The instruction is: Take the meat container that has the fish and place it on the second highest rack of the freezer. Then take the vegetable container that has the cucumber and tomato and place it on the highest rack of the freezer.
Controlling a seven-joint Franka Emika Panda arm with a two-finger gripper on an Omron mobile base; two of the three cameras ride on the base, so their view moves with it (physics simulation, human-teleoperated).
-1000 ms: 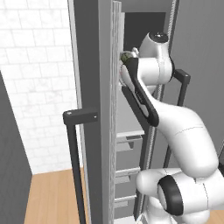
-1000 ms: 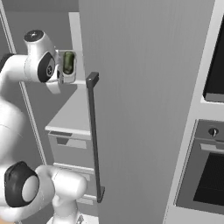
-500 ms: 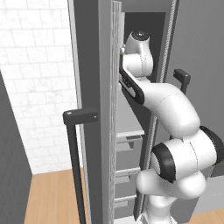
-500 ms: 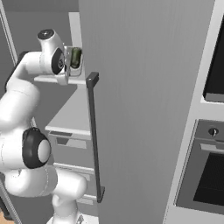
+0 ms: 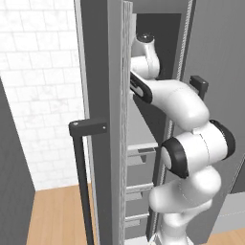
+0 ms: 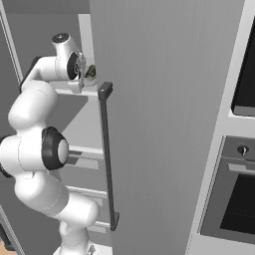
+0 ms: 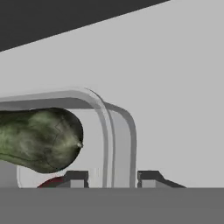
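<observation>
The clear vegetable container (image 7: 120,144) is close in the hand view, with the green cucumber (image 7: 41,140) lying inside and a sliver of red tomato (image 7: 52,181) beneath it. My gripper (image 7: 113,179) is shut on the container's rim wall, one fingertip on each side. From the right base view the container (image 6: 91,74) is a small green shape at the hand, just above a high freezer shelf (image 6: 69,91) and behind the door's edge. In the left base view my arm (image 5: 167,95) reaches into the upper freezer, and the door edge hides the hand.
The open freezer door (image 6: 164,124) with its long dark handle (image 6: 105,149) stands right of the arm. Another door edge and handle (image 5: 81,167) flank the left. Grey drawers (image 5: 141,158) sit below the shelves. An oven (image 6: 234,199) is at the far right.
The arm has stretched further into the freezer, carrying the container slightly deeper just above the high shelf, partly behind the door's edge.
</observation>
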